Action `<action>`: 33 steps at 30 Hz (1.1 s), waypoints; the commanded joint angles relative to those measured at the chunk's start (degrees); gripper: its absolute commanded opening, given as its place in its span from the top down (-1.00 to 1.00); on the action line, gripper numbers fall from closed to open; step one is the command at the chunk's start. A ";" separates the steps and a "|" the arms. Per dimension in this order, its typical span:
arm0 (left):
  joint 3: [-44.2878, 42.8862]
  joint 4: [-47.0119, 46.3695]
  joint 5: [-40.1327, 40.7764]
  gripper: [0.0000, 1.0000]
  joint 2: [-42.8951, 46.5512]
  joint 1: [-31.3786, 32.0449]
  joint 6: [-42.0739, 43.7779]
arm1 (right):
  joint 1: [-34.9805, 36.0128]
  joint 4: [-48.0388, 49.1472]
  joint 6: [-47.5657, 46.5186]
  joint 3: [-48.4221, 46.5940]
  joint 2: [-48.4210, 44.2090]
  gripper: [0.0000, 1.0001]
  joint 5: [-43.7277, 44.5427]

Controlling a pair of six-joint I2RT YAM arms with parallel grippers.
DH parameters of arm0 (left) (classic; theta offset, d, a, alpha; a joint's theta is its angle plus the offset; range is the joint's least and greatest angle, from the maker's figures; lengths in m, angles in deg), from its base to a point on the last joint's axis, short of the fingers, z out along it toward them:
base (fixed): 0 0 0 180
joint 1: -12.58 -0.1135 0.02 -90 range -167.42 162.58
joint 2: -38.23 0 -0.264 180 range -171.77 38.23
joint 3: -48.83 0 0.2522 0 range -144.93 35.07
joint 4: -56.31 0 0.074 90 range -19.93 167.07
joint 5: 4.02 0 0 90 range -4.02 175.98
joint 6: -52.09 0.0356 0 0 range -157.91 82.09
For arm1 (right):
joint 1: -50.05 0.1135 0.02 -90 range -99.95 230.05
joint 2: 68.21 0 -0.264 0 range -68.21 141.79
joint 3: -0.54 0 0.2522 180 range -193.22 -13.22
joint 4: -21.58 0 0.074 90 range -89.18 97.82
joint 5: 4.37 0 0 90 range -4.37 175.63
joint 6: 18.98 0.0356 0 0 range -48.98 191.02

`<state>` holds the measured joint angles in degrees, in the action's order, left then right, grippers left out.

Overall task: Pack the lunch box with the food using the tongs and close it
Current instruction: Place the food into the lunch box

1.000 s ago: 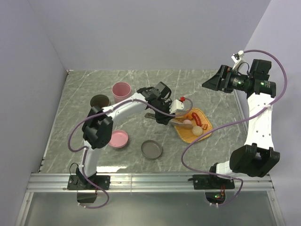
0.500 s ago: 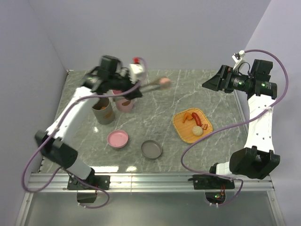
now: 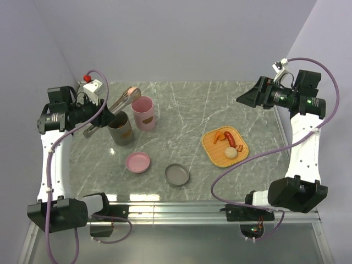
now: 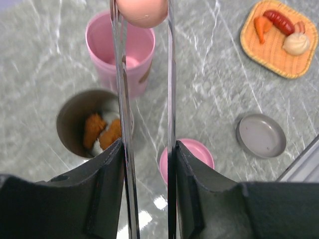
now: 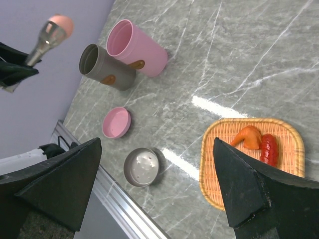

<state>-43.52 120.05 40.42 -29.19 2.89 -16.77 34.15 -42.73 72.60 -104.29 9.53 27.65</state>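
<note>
Far left: left claw (image 3: 102, 118) raised above the table (image 3: 187, 110), clenched on the tongs (image 3: 122, 103), both slim silver arms squeezed between its fingers (image 4: 112, 169). At the tongs' tips, a pinkish ball (image 4: 142, 10), pinched and held in the air near two cups; over which cup exactly, cannot tell.

Just right of the claw: grey cup (image 3: 122, 135), upright and open, with orange chunks (image 4: 102, 132) inside. Touching or just beside it on the right: pink cup (image 3: 144, 118), also upright and open, contents hard to make out.

Nearer the arm bases: pink lid (image 3: 137, 162) flat on the table, then grey lid (image 3: 177, 175) to its right, apart from each other and from the cups.

Further right: orange tray (image 3: 217, 157), well apart from the cups, carrying an orange piece (image 3: 220, 136), a red strip (image 3: 231, 138) and a pale cream ball (image 3: 231, 153).

Far right: right claw (image 3: 247, 96) high over the table's back right corner, released, jaws spread wide, nothing between them.
</note>
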 commanded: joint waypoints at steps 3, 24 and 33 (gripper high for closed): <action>2.65 2.75 -2.43 0.18 -0.25 -1.20 3.19 | 0.17 2.03 0.00 0.63 -2.94 -0.99 -0.74; 0.45 -2.07 5.39 -0.06 -8.78 2.75 -1.63 | 0.17 2.20 -0.27 2.21 -3.47 -0.99 -0.47; -2.18 -4.36 6.98 -0.10 -10.98 4.24 -2.60 | 0.17 2.21 -0.53 2.56 -3.64 -0.99 -0.21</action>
<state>-42.18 118.17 47.33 -40.84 6.85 -18.36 34.15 -41.98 72.60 -101.69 7.71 27.72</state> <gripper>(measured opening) 0.548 0.996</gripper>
